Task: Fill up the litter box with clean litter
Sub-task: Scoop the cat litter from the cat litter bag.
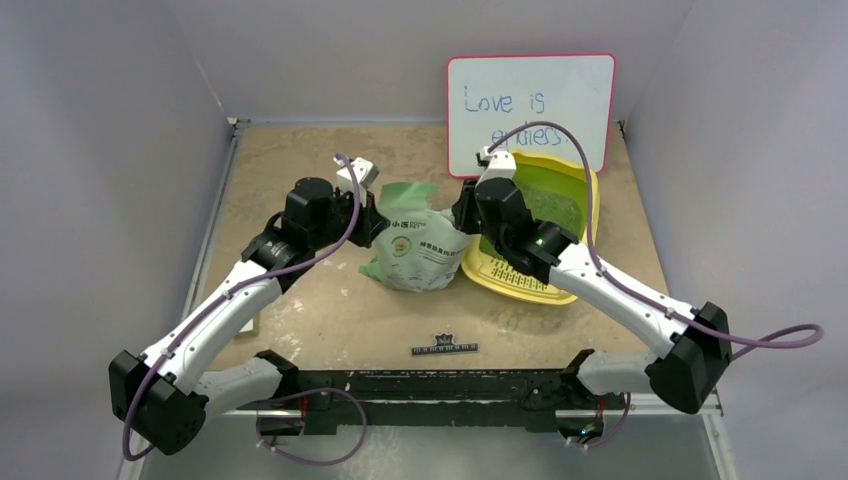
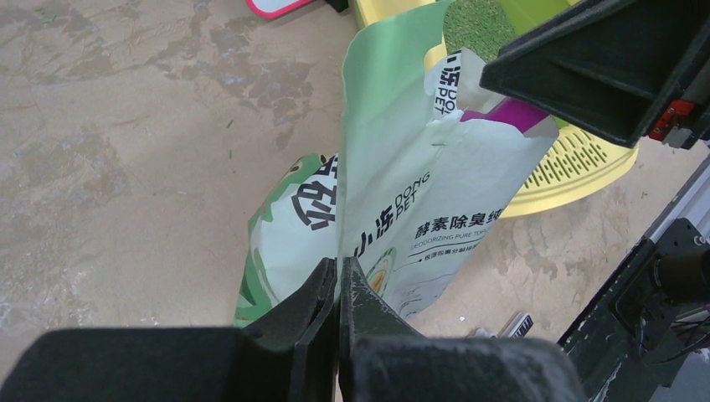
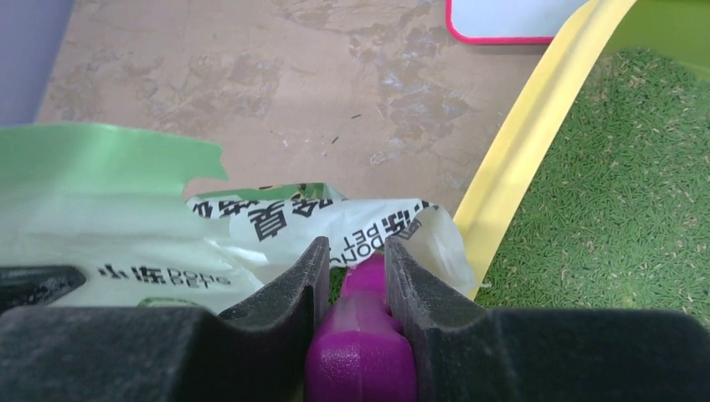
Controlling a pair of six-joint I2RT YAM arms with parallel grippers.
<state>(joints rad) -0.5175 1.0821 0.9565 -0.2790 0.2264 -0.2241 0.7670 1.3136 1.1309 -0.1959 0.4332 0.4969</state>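
The yellow litter box lies at the back right, its slotted grille toward the front. Green clean litter covers its floor. A pale green printed bag stands between the arms, mouth up. My left gripper is shut on the bag's upper edge, holding it upright. My right gripper is shut on the handle of a magenta scoop, whose front end reaches into the bag's mouth and is hidden there. In the top view the right gripper sits at the bag's right side.
A white red-framed board with handwriting leans on the back wall behind the litter box. A small dark strip lies near the table's front edge. Grey walls close in on both sides. Bare table spreads to the front left.
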